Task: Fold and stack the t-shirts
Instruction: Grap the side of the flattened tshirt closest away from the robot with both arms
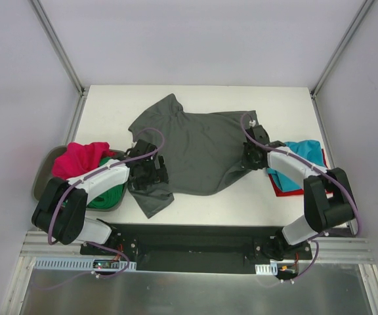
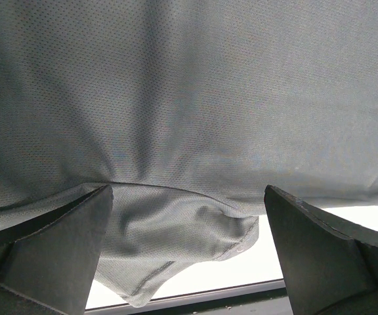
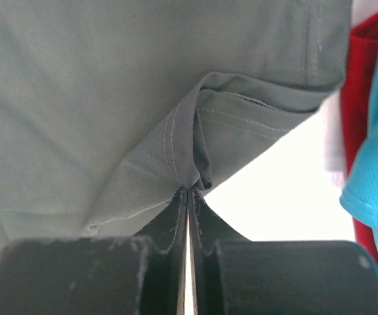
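Note:
A dark grey t-shirt (image 1: 195, 151) lies spread, rumpled, in the middle of the table. My left gripper (image 1: 151, 172) is over its near left part with jaws wide open. In the left wrist view (image 2: 189, 249) a loose hemmed corner of the grey t-shirt (image 2: 189, 98) lies between the fingers (image 2: 51, 256), not pinched. My right gripper (image 1: 249, 157) is at the shirt's right edge. In the right wrist view (image 3: 189, 190) it is shut on a gathered fold of the grey hem (image 3: 176, 144). A teal t-shirt (image 1: 304, 161) lies on a red t-shirt (image 1: 284, 190) at the right.
A dull grey-green tray (image 1: 44, 174) at the left table edge holds a magenta t-shirt (image 1: 81, 157) and a green t-shirt (image 1: 107, 197). The teal t-shirt (image 3: 373, 170) and red t-shirt (image 3: 356, 85) lie close to the right of my right gripper. White walls and metal posts enclose the table.

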Motion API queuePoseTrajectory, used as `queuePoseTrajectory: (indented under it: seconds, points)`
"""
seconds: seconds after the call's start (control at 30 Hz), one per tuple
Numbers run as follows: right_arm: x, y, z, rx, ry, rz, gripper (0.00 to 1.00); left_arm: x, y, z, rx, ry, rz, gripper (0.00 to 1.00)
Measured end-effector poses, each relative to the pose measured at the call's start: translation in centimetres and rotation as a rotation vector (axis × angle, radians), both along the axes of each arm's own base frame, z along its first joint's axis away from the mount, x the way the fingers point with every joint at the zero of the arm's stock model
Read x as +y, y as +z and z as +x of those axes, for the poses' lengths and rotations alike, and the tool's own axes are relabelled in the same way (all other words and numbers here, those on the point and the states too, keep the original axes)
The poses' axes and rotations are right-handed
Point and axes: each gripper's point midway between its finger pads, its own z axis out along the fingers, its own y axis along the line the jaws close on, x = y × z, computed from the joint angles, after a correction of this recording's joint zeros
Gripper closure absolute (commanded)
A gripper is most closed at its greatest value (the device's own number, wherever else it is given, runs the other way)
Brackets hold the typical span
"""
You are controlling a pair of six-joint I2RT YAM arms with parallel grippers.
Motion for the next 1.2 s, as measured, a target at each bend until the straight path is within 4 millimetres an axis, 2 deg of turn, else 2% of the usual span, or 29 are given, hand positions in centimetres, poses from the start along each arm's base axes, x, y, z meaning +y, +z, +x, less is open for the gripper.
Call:
queuePoseTrajectory:
  seconds: [0.17,0.37,0.53,0.77,0.9,1.03,1.2]
  points:
    - [-1.2,0.6,-1.9,0.005,-0.024,-0.021,0.99,0.0,0.0,0.0,0.001,0.005,-0.003,0.01]
    - [-3.5,-0.1,-6.1,0.064,-0.061,-0.070,0.99,-0.1,0.2,-0.3,0.002,0.004,-0.016,0.01]
    - [-4.8,-0.9,-9.3,0.112,-0.082,-0.090,0.99,-0.3,0.8,-1.7,0.019,-0.015,-0.052,0.01]
    - [-5.6,-1.4,-10.8,0.124,-0.092,-0.103,0.98,0.5,2.9,-4.8,-0.011,-0.023,-0.085,0.02]
    - [-5.9,-1.6,-11.0,0.128,-0.096,-0.114,0.98,1.5,2.2,-7.3,0.038,-0.006,-0.074,0.19]
    - [-6.0,-1.6,-10.9,0.126,-0.099,-0.120,0.98,2.2,0.9,-9.3,0.107,0.000,-0.046,0.40]
    - [-6.1,-1.6,-10.9,0.126,-0.098,-0.121,0.98,2.2,0.5,-10.0,0.138,-0.002,-0.039,0.57]
